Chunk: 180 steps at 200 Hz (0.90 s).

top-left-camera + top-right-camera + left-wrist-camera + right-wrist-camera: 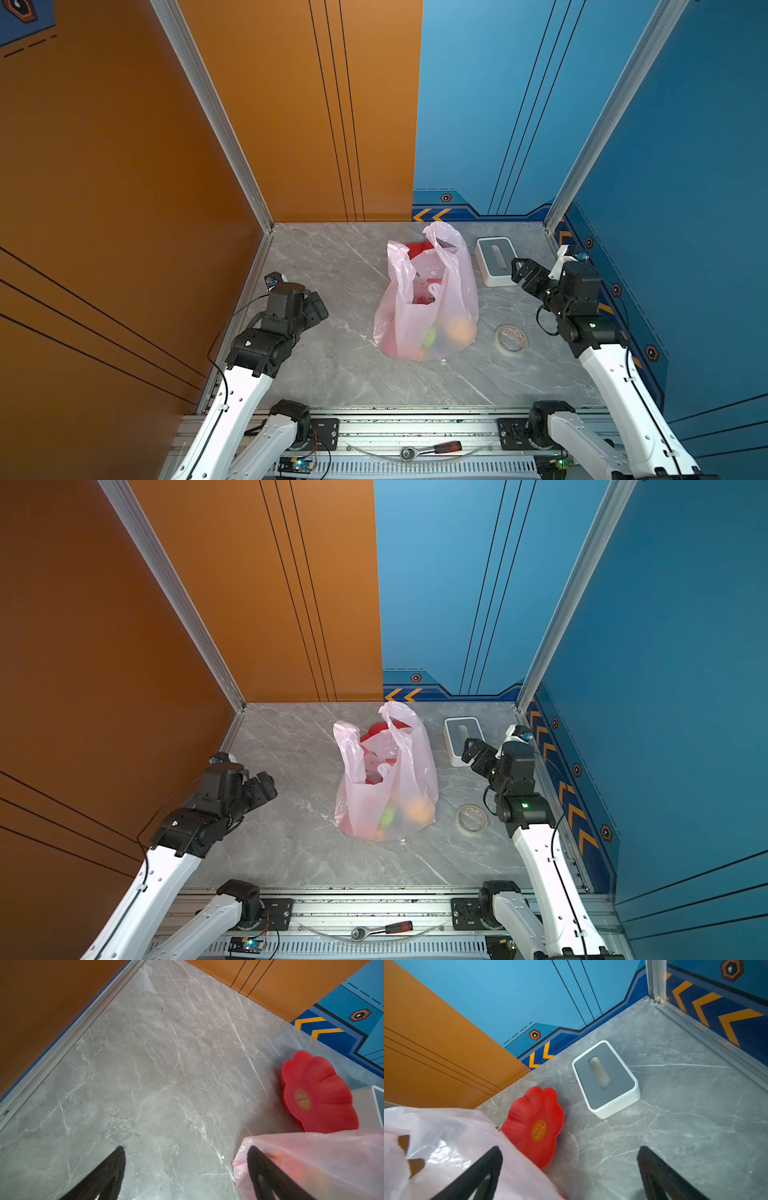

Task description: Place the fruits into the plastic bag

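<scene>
The pale pink plastic bag (428, 299) (386, 779) stands slumped in the middle of the marble table, its handles up. Through its film, low in the bag, show the fruits: an orange-yellow one (461, 330) (417, 810), a green one (430, 338) and reddish shapes. My left gripper (319, 305) (187, 1150) hangs open to the left of the bag, apart from it, nothing between its fingers. To the bag's right, my right gripper (519, 270) (570, 1150) stands open and empty beside the tissue box. The bag (322, 1157) (446, 1136) fills a corner of each wrist view.
A red flower-shaped dish (535, 1122) (315, 1093) lies behind the bag. The white-grey tissue box (494, 259) (606, 1078) sits at the back right. A tape roll (510, 339) lies right of the bag. A ratchet tool (432, 450) rests on the front rail. Walls close three sides.
</scene>
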Each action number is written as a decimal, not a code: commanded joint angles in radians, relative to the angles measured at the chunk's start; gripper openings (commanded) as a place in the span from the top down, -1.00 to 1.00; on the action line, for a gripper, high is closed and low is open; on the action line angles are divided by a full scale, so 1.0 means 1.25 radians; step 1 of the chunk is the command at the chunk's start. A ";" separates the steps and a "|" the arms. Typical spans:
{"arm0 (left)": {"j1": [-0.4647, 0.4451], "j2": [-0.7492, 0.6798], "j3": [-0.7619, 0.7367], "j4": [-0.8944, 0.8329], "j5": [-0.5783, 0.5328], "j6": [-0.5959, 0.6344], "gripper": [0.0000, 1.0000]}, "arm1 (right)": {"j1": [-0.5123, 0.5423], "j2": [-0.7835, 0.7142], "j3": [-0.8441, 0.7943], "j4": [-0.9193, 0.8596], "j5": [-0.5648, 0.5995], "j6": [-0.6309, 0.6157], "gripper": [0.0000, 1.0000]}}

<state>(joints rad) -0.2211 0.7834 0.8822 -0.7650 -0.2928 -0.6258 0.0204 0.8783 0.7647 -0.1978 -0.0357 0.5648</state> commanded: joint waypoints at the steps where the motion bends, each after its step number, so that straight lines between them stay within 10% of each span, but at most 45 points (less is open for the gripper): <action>1: 0.012 -0.015 -0.036 0.075 -0.052 0.014 -0.84 | 0.007 -0.044 -0.136 0.335 0.089 -0.052 -1.00; 64: 0.012 -0.131 -0.227 0.350 -0.122 0.074 -0.96 | 0.018 -0.013 -0.303 0.618 0.053 -0.317 -1.00; 116: 0.011 -0.248 -0.447 0.691 -0.183 0.181 -0.96 | 0.025 0.110 -0.322 0.662 0.057 -0.382 -1.00; 180: 0.013 -0.211 -0.497 0.786 -0.223 0.316 -0.95 | 0.035 0.233 -0.359 0.740 0.096 -0.419 -1.00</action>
<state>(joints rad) -0.2142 0.4976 0.2935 0.1040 -0.5350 -0.3271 0.0593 1.1290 0.3424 0.6399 0.0467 0.0757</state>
